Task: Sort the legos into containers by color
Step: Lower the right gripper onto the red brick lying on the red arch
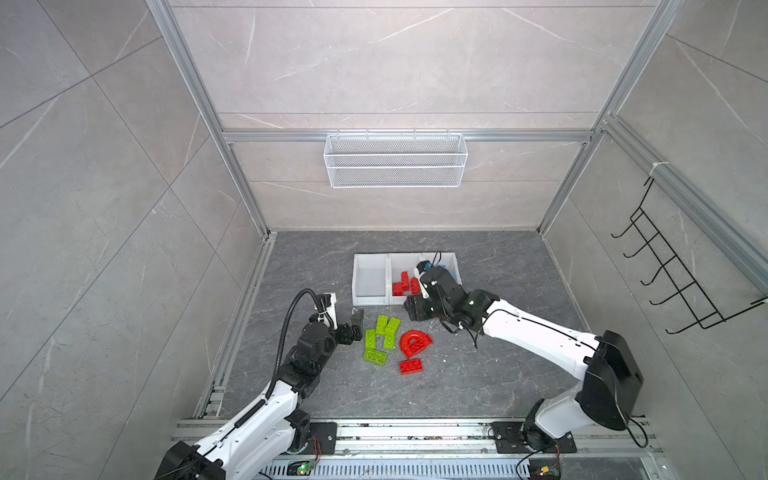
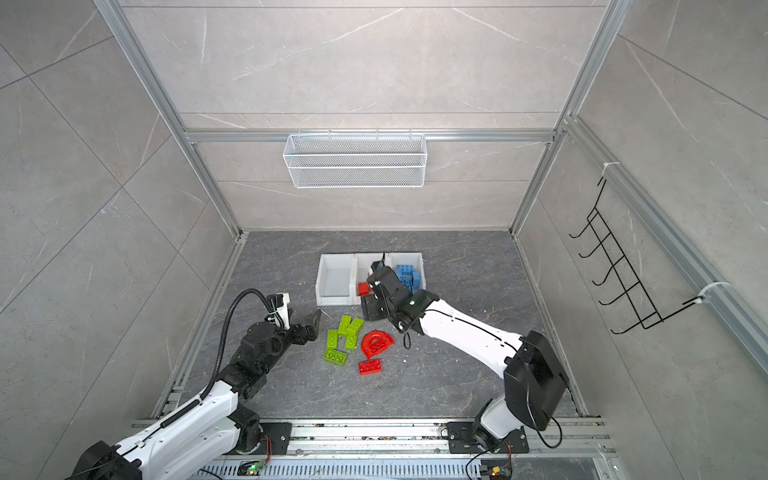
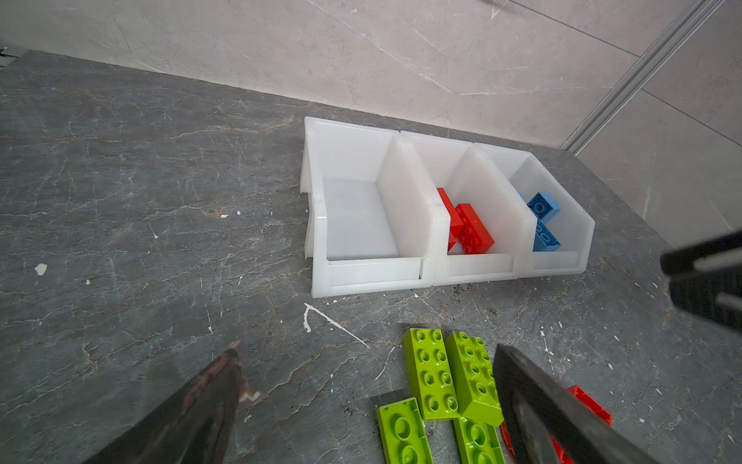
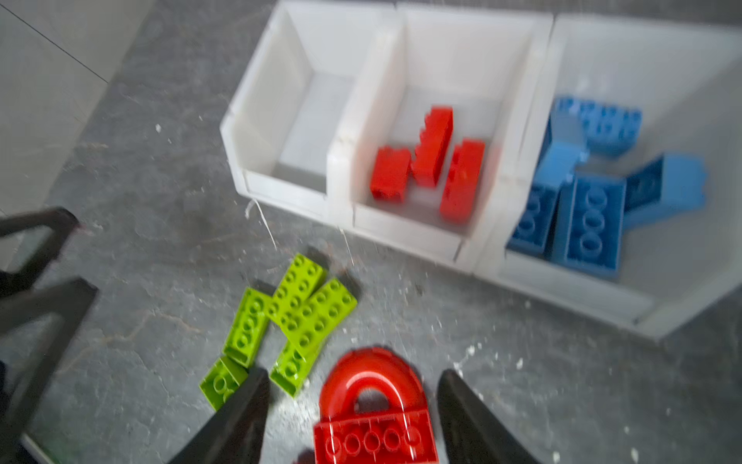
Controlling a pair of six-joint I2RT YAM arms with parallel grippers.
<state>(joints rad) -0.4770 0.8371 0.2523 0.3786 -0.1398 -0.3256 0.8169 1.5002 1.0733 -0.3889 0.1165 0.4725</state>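
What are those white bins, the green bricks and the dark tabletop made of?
White bins: probably plastic, smooth and slightly translucent; light glows through the thin walls. Green bricks: hard glossy plastic, with moulded studs and bright highlights. Tabletop: dark grey with pale veins, so stone or a stone-look laminate; I cannot tell which.

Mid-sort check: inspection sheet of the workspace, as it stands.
Surface: dark stone-look tabletop, scratched.
Job's things: left bin empty; middle bin holds red bricks; right bin holds blue bricks; green bricks, red arch and red plate loose on the tabletop.
Clutter: small white flecks.
Grippers: left gripper open beside the green bricks; right gripper open, empty, by the middle bin's front.
Cables: black hose on the left arm, thin wires on the right arm.
Surroundings: mesh basket on the back wall, hook rack on the side wall.
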